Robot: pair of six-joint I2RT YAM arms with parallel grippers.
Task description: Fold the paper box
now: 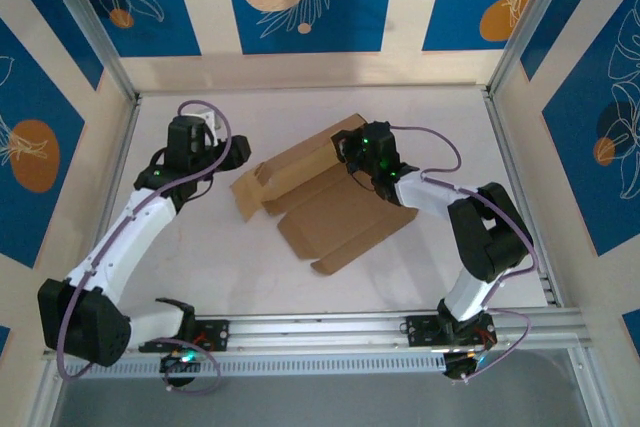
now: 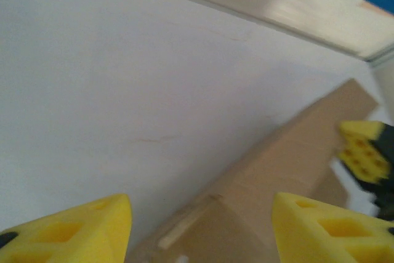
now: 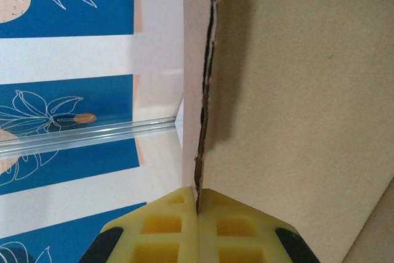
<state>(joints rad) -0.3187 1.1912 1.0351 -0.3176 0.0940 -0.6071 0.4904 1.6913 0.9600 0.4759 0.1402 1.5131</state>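
A white desk [image 1: 230,277] carries one paper box [image 1: 330,215], a brown cardboard sheet lying near the middle and a little to the right. Its near panels lie flat and open, while its far and left flaps are partly raised. Two white robot arms reach in from the near edge, one from each side. The right claw [image 1: 366,154] is at the box's far right part; in its wrist view the right claw [image 3: 198,214] is clenched on the thin edge of an upright cardboard panel, yellow pads pressed together with the sheet between them. The left claw [image 1: 236,153] hovers just beside the box's left end, apart from it; in its wrist view the left claw [image 2: 203,232] is released, its yellow fingers [image 2: 80,226] spread wide with nothing gripped and the cardboard ahead. The step in hand appears to be raising a side panel early in the folding. The next move likely calls for the left claw to brace or lift the left flap while the right holds firm. Count: one desk, one box, two arms, two claws.
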